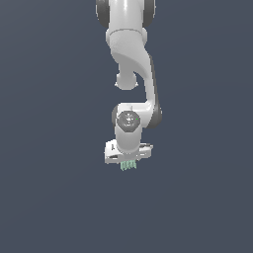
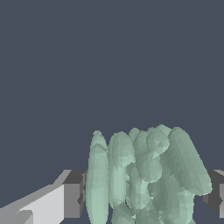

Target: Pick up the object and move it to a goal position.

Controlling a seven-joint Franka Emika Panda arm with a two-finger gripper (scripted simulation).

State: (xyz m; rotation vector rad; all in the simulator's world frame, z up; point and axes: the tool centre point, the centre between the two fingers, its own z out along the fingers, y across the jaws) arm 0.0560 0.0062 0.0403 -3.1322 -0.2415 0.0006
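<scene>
The object is a tiny pale mint-green ribbed block that pokes out just below the white hand of the arm in the exterior view. In the wrist view the object fills the whole gap between the two fingers. One grey pad sits against one of its sides and the other pad against the opposite side. My gripper is shut on the object. The fingertips themselves are hidden behind the hand in the exterior view. No goal marker shows in either view.
A plain dark blue-grey surface fills both views. The white arm reaches down from the top middle of the exterior view.
</scene>
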